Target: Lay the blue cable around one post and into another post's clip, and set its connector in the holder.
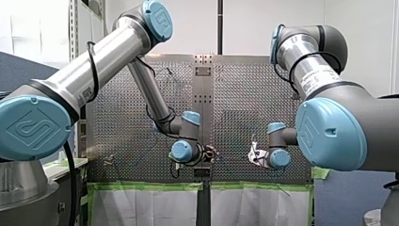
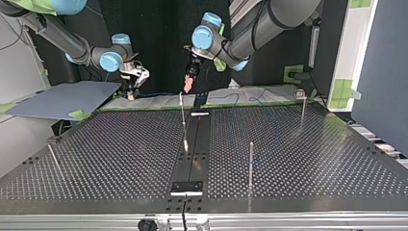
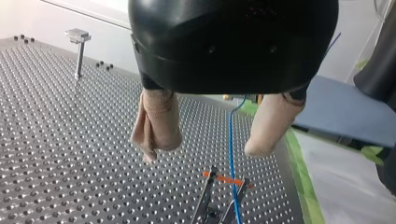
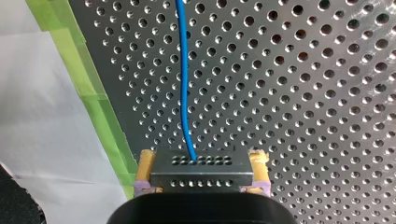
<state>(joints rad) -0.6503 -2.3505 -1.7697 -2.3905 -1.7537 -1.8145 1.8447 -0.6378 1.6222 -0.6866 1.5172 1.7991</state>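
The blue cable leaves a small metal connector, and the yellow-padded fingers of my right gripper are shut on that connector above the perforated table. My left gripper hangs open, beige pads apart, and the cable runs down between them without touching. Below it, the cable passes through the orange-tipped clip of a post. In the top view my right gripper is at the far left and my left gripper is above the thin middle post.
A post with a block-shaped head stands at the far right, a plain post nearer, and a leaning pin at the left. A small dark block sits on the centre strip. Green tape edges the plate.
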